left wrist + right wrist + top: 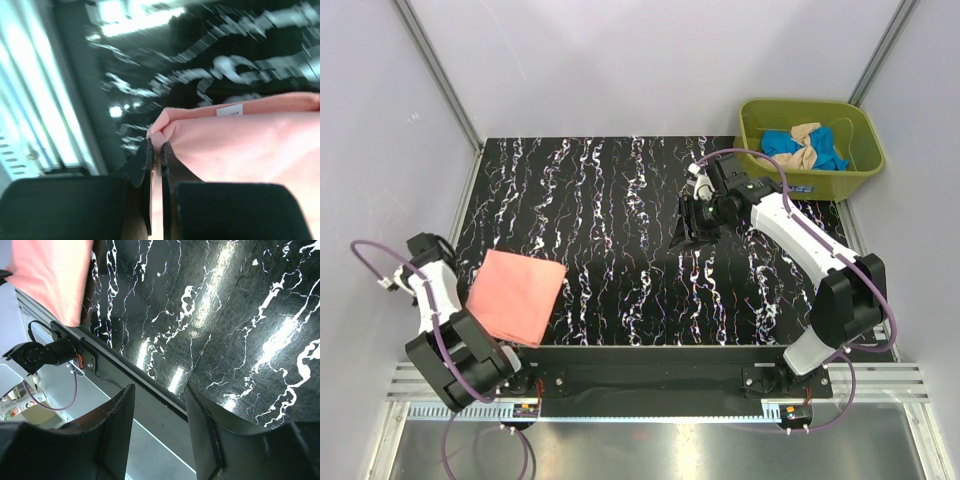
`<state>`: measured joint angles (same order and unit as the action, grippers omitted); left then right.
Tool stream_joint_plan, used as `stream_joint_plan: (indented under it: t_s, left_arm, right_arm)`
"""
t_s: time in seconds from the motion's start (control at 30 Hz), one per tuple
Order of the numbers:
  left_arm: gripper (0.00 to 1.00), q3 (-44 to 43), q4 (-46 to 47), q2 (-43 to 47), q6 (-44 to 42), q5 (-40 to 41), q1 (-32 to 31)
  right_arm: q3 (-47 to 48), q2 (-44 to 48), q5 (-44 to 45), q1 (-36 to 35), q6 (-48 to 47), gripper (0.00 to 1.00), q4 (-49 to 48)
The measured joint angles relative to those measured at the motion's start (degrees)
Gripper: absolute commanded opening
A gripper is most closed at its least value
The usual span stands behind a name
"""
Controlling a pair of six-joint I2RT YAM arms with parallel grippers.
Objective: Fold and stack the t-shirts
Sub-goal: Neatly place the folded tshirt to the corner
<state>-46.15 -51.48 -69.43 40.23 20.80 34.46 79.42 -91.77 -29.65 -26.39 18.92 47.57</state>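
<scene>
Left wrist view: the table (240, 50) across the upper frame is blurred. The salmon-pink t-shirt (250, 150) runs off the right and bottom edges; the print on its white label (229, 110) is too small to read. How much cloth sits inside the left gripper (156, 150) is hidden by its fingers. Right wrist view: the same shirt is cut off at the upper left corner, and the right gripper (160, 395) is cropped at the bottom edge. Top view, upper right: the blue and beige t-shirts (805, 147) lie bunched in the tub (865, 160); whether 2 or more cannot be told.
</scene>
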Motion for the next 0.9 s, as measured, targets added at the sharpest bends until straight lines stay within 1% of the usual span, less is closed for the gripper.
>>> stream_joint_plan:
  t_s: [0.1,0.27,0.4,0.63,0.77,0.9]
  left_arm:
    - [0.0,0.0,0.11,0.02,-1.05,1.29,4.98]
    - [0.0,1.11,2.16,1.57,-1.25,1.6,10.16]
    - [0.0,3.87,4.63,2.6,0.42,1.55,12.44]
    - [0.0,7.02,8.02,2.71,4.83,0.5,21.68]
    - [0.0,8.94,9.68,2.89,7.76,-0.5,24.74]
    - [0.0,10.01,11.87,2.93,10.34,-1.07,25.31]
  right_arm:
    - [0.07,-0.61,-0.04,-0.13,0.13,0.52,0.09]
    - [0.15,-2.03,-0.04,-0.15,0.2,0.52,0.17]
    - [0.74,-3.19,-0.04,-0.22,0.2,0.52,0.31]
    - [0.74,-3.26,-0.04,-0.68,0.2,0.52,0.35]
    - [0.74,-3.52,-0.07,-1.84,0.2,0.52,0.37]
    - [0.74,-4.11,-0.33,-2.73,0.2,0.52,0.37]
